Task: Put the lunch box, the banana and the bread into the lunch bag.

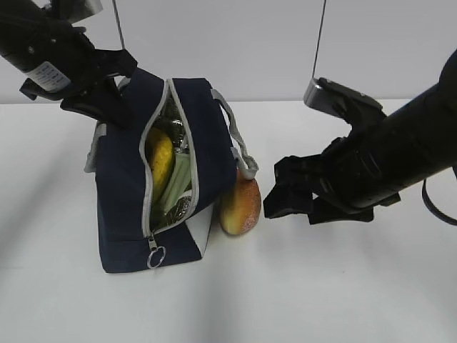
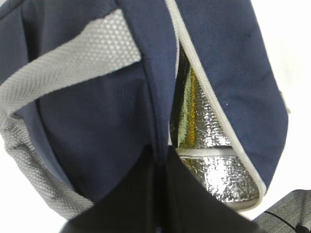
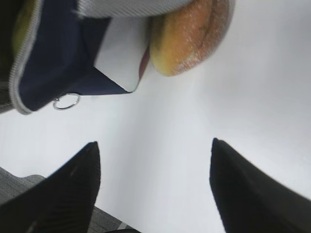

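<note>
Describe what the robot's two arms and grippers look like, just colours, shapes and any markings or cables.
Both arms are matte black and tubular. The left arm carries a white label with small print; its left gripper is black and angular. The right arm has a grey box-shaped module on top and a black cable looping beside it. The right gripper has black, tapering, pointed fingers.

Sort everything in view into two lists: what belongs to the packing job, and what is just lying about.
Part of the job:
- lunch bag, unzipped, its top held by the left end effector
- banana, inside the bag
- lunch box, inside the bag
- bread, on the table against the bag
- right end effector, open beside the bread

Lying about:
- nothing; only the white table
</note>
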`<state>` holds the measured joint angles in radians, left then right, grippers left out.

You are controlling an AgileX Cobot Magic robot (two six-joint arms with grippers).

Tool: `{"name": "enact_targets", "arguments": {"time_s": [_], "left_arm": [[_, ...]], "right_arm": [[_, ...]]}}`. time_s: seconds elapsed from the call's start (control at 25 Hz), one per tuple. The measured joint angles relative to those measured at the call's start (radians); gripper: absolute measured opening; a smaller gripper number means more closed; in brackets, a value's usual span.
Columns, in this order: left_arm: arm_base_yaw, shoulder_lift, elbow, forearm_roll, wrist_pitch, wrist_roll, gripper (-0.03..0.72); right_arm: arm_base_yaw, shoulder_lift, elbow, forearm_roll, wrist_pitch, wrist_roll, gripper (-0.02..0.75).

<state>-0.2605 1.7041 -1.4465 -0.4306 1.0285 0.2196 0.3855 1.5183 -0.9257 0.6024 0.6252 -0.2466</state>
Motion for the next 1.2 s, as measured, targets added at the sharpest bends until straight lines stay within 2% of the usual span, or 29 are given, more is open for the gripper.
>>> {"name": "enact_targets", "arguments": {"time_s": [0.2,0.4,0.52,0.6,0.68,1.2], "left_arm": [[0.0,0.0,0.0,0.0,0.003,0.0,-0.003],[0.0,0.0,0.0,0.0,0.003,0.0,-0.003],[0.0,0.0,0.0,0.0,0.003,0.0,-0.003],[0.0,0.0,0.0,0.0,0.003,0.0,-0.003],[0.0,0.0,0.0,0.0,0.003,0.0,-0.003],[0.0,0.0,0.0,-0.001,0.003,0.0,-0.003]], "right_arm": [[0.0,0.076,0.026,0.077,-0.066,-0.009,0.516],[0.0,0.17,0.022,0.224,-0.128,-0.158,0.523],[0.0,0.217,0.008,0.285,-0.155,-0.211,0.601],[0.0,0.242,-0.015,0.299,-0.164,-0.234,0.648],[0.0,0.262,-0.041,0.305,-0.166,-0.246,0.661],[-0.024,0.416,-0.193,0.321,-0.186,-0.244,0.66]]}}
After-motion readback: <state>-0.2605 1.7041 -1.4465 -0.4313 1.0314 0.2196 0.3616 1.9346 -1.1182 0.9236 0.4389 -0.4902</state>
